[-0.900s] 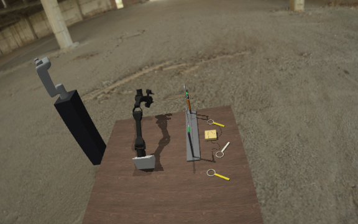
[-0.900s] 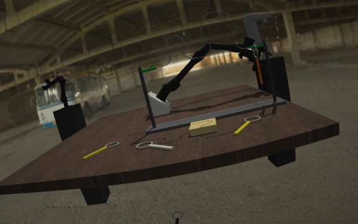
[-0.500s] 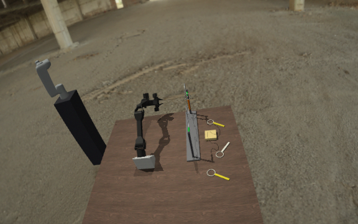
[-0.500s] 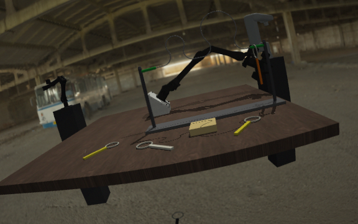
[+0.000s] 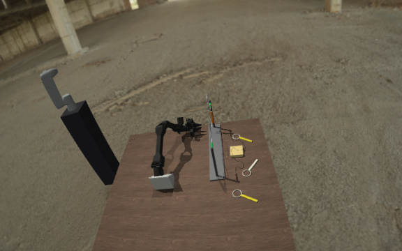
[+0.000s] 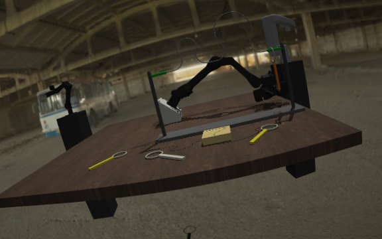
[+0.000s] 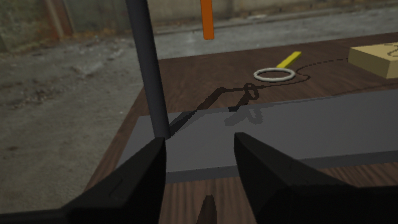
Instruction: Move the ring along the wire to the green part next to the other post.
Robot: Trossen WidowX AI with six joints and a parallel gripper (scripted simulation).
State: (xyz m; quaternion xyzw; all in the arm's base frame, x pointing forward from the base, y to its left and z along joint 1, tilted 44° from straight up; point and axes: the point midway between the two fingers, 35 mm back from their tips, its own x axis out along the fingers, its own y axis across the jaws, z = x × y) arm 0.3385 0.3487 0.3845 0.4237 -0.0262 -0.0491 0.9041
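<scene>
The ring's orange handle (image 5: 212,118) (image 6: 276,79) (image 7: 207,20) hangs from the green wire part (image 6: 274,49) beside the far post (image 6: 287,76) (image 7: 150,75). The thin grey wire (image 6: 232,12) loops across to the other green part (image 6: 158,74) at the near post. My gripper (image 5: 197,130) (image 6: 265,91) (image 7: 200,143) is low beside the far post, just short of the grey base (image 7: 310,125) (image 5: 216,153). Its fingers stand partly apart with nothing between them. In the wrist view the handle's lower end is above and beyond the fingers.
Two loose rings with yellow handles (image 5: 241,139) (image 5: 244,196), one with a white handle (image 5: 250,168) and a tan block (image 5: 236,150) (image 6: 216,135) (image 7: 380,57) lie on the table beyond the base. A black pillar (image 5: 89,143) stands off the table's left side.
</scene>
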